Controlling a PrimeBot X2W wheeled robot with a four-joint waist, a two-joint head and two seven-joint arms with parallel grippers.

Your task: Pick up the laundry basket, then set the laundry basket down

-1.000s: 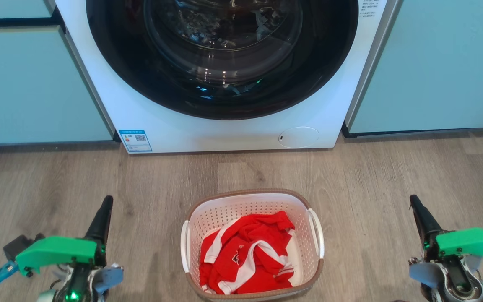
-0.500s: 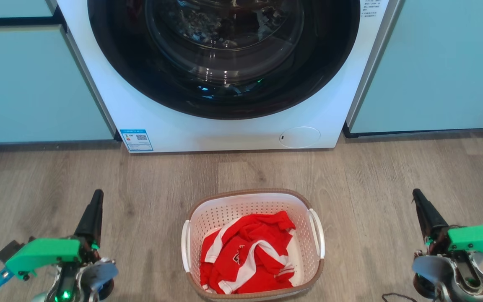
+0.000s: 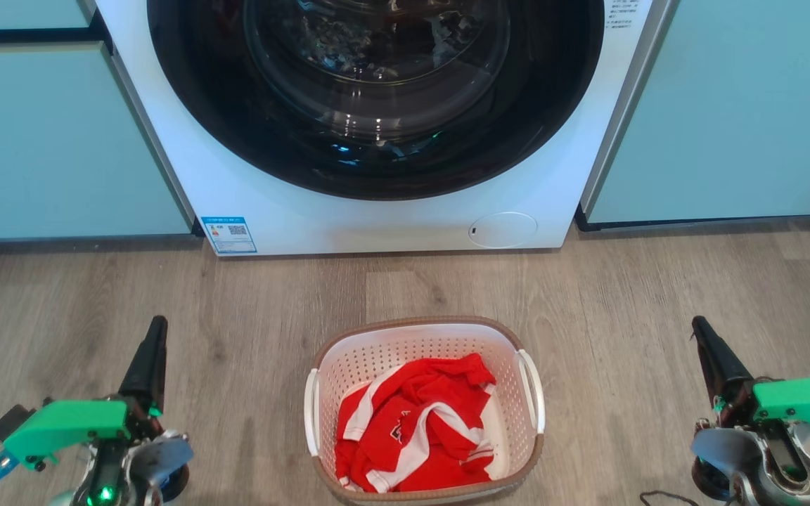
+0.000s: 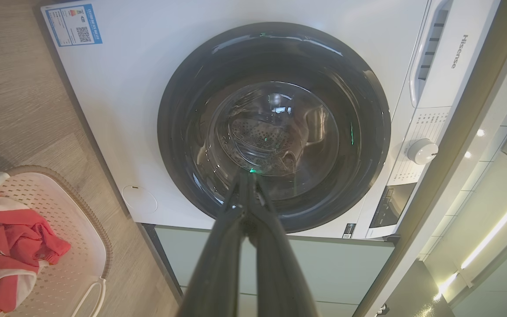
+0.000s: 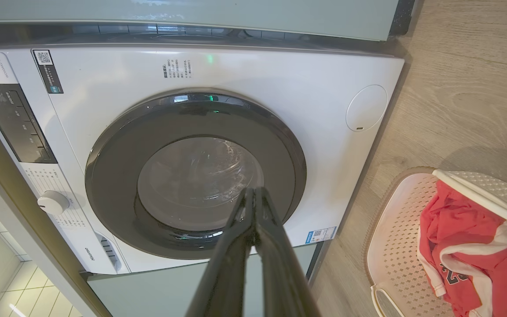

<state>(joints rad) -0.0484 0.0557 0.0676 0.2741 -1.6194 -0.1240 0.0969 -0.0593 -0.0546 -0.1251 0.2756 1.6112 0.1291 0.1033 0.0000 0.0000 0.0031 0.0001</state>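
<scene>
Head view: my left fingers [image 3: 153,336], pressed together and empty, point up at left; the basket [image 3: 405,348] sits mid-floor [image 3: 271,302] before the washer [image 3: 377,221], red shirt [image 3: 412,429] inside; my right fingers [image 3: 706,341], likewise closed on nothing, stand well apart.

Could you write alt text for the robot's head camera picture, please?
A small white laundry basket with a brown rim, holding a red-and-white garment, sits on a wooden floor before a white washing machine. The left gripper and right gripper, both shut, point up from the lower corners, apart from the basket.
</scene>
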